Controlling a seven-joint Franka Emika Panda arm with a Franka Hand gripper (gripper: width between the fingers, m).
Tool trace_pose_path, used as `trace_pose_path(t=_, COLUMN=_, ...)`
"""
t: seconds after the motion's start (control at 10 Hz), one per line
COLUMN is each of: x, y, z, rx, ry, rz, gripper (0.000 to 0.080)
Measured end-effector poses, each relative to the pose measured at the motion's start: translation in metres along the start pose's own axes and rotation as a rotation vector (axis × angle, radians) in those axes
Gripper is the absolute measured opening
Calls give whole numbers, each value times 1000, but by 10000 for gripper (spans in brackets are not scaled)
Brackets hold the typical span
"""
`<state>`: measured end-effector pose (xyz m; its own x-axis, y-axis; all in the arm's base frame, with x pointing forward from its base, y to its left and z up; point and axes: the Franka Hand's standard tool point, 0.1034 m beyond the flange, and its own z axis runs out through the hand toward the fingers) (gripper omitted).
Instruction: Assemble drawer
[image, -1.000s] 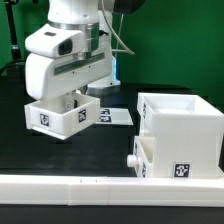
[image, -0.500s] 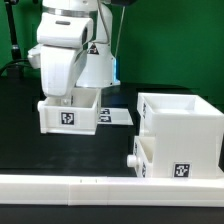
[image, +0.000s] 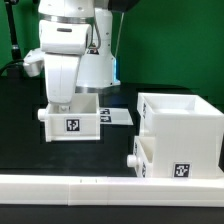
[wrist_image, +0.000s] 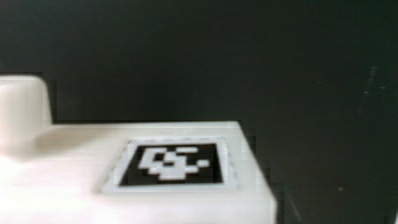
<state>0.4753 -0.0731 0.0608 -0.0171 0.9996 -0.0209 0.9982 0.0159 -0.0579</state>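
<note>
My gripper (image: 62, 102) reaches down into a small white open-top tray (image: 75, 125) at the exterior view's left and is shut on its wall. The tray's tagged side faces the camera and its round knob (image: 40, 115) points to the exterior view's left. The tray sits low, at or just above the black table. In the wrist view the tray's white wall (wrist_image: 71, 175) with a square tag (wrist_image: 173, 162) fills the near part; my fingers do not show there. The large boxy housing (image: 185, 125) stands at the right, with a second tray (image: 160, 160) in it and its knob (image: 131, 161) sticking out.
A long low white rail (image: 110, 190) runs across the front of the table. The marker board (image: 118, 117) lies flat behind the held tray. The robot's white arm (image: 70, 40) rises above the tray. Bare black table lies between tray and housing.
The gripper has turned the tray from a tilted, angled pose to square-on. The housing has not moved.
</note>
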Motion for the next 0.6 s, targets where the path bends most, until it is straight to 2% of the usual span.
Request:
trace_pose_path(t=0.1, x=-1, y=11, z=-1, rx=-30, ry=-3, rz=-25, gripper=44)
trace_pose_path(t=0.2, x=1, y=18, z=-4, rx=-40, ry=-15, rz=-57, gripper=44)
trace_pose_path(t=0.3, x=0, y=16, z=-2, rx=-34, ry=-14, rz=-52, gripper=44)
trace_pose_path(t=0.4, x=-1, y=21, z=-2, rx=-104, ry=-16, rz=-48, gripper=44)
trace_pose_path(t=0.5, x=-1, y=19, z=0, rx=-167, ry=-15, rz=-42, gripper=44)
trace_pose_path(t=0.6, x=-1, y=12, z=4, rx=-125, ry=-12, rz=-39, gripper=44)
